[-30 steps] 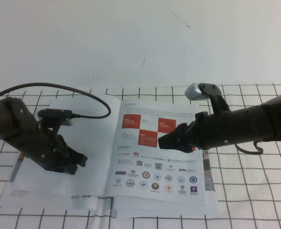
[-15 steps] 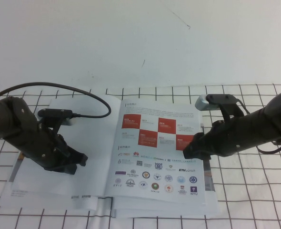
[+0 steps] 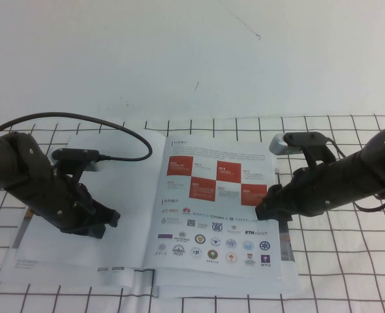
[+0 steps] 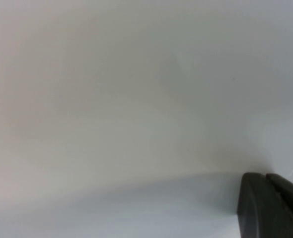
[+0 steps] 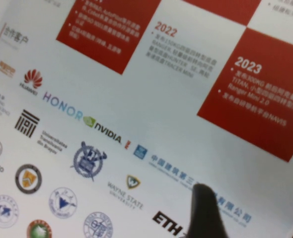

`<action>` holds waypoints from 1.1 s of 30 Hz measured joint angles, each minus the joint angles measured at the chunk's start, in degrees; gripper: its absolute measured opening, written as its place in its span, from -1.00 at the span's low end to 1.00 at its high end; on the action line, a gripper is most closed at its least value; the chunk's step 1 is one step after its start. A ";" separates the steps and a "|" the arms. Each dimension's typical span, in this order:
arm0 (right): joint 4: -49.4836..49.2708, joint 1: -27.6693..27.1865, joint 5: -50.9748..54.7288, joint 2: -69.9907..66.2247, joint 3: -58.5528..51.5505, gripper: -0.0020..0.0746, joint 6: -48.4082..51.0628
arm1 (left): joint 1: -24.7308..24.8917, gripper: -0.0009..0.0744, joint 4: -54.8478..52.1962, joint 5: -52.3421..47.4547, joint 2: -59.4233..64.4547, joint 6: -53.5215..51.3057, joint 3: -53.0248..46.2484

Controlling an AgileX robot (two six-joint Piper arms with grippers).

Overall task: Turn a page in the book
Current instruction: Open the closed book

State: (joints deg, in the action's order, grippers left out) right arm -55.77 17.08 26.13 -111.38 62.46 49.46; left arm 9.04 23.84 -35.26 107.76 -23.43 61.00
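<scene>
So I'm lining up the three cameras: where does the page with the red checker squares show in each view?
High view: the page is the book's right-hand sheet, lying flat; the right gripper is at its right edge, the left gripper on the blank left sheet.
Left wrist view: not in it; only blank white paper.
Right wrist view: the page fills the picture.
Shared landmark: the red squares above the logo rows.

Robot lab: plain white wall [image 3: 192,59], black-gridded white tabletop [image 3: 349,261].

White tabletop [image 3: 179,59], black-lined grid mat [image 3: 349,274].
</scene>
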 joint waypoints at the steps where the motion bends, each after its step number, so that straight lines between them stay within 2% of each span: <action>1: 0.00 0.00 0.00 -0.34 0.00 0.17 -0.28 | 0.00 -0.98 0.00 0.00 0.00 0.00 0.00; 16: -3.98 0.00 0.56 0.25 0.00 0.17 2.60 | 0.00 -0.98 0.25 0.00 0.00 -0.79 0.00; 25: -9.93 0.00 1.79 1.99 0.00 0.17 9.31 | 0.00 -0.98 0.56 0.00 0.00 -1.24 0.00; 33: -2.39 0.00 -0.47 1.26 0.00 0.17 1.29 | 0.00 -0.98 0.60 0.00 0.00 -1.37 0.00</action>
State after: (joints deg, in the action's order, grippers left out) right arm -58.16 17.08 25.66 -110.12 62.46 50.75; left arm 9.04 24.44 -35.26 107.76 -24.80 61.00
